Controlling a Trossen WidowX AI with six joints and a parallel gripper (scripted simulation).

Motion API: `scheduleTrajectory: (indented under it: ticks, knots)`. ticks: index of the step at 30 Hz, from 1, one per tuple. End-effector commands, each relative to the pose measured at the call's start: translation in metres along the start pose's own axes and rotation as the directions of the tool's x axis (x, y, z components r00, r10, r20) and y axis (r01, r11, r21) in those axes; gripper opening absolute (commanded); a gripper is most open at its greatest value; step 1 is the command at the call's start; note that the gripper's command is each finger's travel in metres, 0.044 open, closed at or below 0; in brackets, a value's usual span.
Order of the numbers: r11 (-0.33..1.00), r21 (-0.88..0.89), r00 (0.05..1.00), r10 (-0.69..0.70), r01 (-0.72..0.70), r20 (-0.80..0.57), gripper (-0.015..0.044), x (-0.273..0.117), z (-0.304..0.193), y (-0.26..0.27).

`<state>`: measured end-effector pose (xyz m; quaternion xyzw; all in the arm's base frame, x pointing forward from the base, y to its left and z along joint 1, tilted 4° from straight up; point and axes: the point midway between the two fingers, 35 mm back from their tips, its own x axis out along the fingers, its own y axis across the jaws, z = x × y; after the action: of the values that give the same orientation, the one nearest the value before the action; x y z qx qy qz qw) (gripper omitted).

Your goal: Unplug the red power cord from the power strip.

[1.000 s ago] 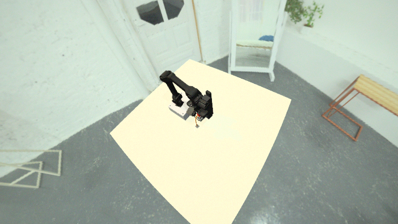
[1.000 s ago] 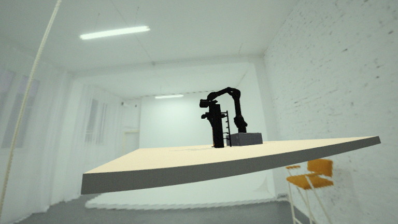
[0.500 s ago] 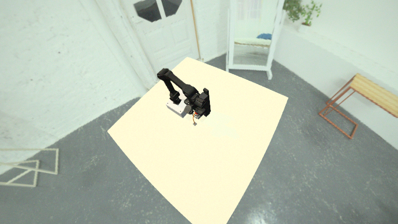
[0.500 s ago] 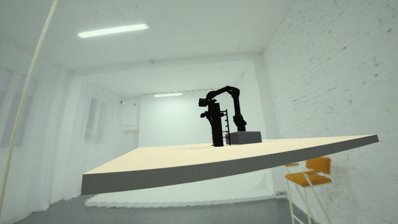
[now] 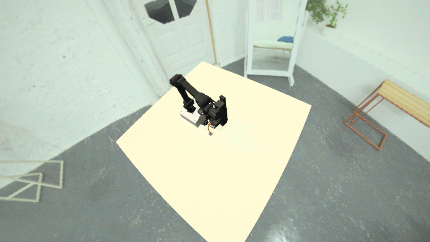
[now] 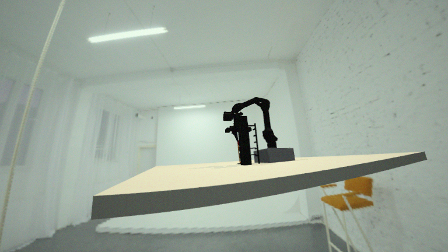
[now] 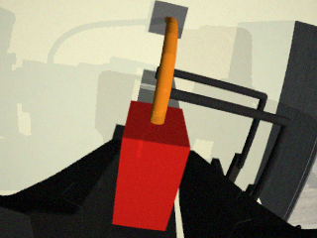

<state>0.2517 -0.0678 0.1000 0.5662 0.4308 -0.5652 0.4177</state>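
1. Top view: your hand (image 5: 211, 122) sits low beside the tall black power strip (image 5: 222, 110), near the arm's white base (image 5: 191, 117) on the cream worktop (image 5: 202, 176). The orange cord (image 5: 208, 129) trails down to a small grey block (image 5: 210, 134). Pull the plug straight away from the strip's face, without twisting.

2. Exterior view: the strip (image 6: 244, 142) stands upright with the hand (image 6: 231, 130) against its side. Draw slowly so the strip does not tip.

3. Wrist view: the hand is clamped narrow on the red plug (image 7: 151, 166), the cord (image 7: 165, 69) rising from its top. Whether the plug is out of its socket cannot be told here. Open fully only once it is out, then back away.

4. No brand, label or writing is readable in any view.
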Motion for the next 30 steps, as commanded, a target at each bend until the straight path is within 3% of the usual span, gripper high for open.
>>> scheduleTrajectory:
  ticks: [1, 5, 17, 22, 30]
  knots:
    - [0.999, 0.039, 0.998, -0.003, 0.0, 0.064, 0.0, -0.002, 0.028, -0.001]
    - [0.999, 0.039, 0.998, -0.004, 0.001, 0.064, 0.0, -0.002, 0.034, -0.002]
    - [0.999, 0.04, 0.998, -0.007, 0.004, 0.063, 0.0315, -0.001, 0.028, -0.002]
    - [0.999, 0.041, 0.998, -0.006, 0.004, 0.065, 0.044, -0.009, 0.055, -0.002]
    - [0.999, 0.041, 0.998, -0.007, 0.004, 0.069, 0.044, -0.018, 0.088, -0.005]
